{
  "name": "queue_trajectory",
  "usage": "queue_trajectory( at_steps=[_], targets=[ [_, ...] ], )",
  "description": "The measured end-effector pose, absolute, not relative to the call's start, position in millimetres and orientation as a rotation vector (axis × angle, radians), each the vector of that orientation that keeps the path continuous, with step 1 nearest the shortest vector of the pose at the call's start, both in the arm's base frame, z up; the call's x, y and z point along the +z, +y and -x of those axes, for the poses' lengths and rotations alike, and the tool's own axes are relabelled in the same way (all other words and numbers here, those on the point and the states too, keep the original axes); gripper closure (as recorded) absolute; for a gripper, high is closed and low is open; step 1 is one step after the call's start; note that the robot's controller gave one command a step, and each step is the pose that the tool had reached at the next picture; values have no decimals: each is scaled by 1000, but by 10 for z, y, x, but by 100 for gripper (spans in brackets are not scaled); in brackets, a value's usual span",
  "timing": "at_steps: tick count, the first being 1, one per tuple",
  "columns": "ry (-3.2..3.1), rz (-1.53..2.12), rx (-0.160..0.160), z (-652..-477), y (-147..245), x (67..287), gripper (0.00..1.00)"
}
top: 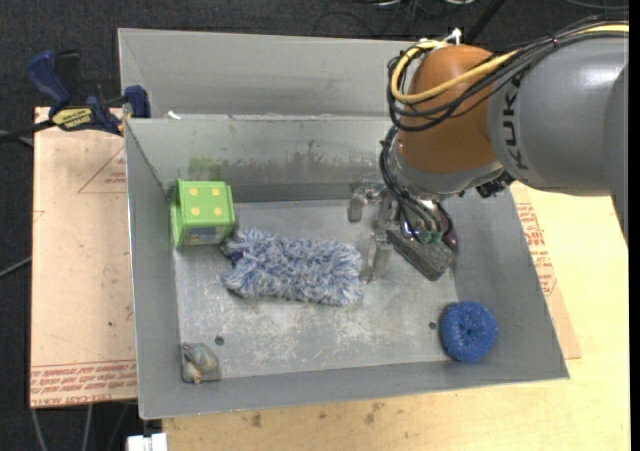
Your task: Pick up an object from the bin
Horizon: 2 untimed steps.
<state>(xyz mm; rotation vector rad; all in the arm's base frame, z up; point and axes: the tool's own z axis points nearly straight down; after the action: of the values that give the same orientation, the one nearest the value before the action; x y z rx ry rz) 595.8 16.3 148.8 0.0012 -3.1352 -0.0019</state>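
Observation:
My gripper [402,261] hangs low over the right middle of the bin, under the arm's orange cover. Its fingers stand open with nothing between them. The thin left finger [374,257] comes down right at the right end of a shaggy blue-and-white cloth [292,269], which lies flat across the middle of the bin floor. The dark right finger [430,255] is over bare floor. A fuzzy blue ball [468,330] rests toward the front right corner, apart from the gripper.
A green cube with yellow dots [204,211] stands at the back left, touching the cloth's left end. A small grey-brown object [198,363] lies in the front left corner. Bare floor runs along the front, between that object and the ball.

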Motion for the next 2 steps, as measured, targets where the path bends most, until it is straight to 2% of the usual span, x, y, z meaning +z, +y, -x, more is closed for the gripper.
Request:
queue_trajectory(
  at_steps=[1,2],
  targets=[
    [-3142,-1,-2,-5972,162,1535,0],
    [-3149,-67,2,-6039,270,1394,0]
  ],
)
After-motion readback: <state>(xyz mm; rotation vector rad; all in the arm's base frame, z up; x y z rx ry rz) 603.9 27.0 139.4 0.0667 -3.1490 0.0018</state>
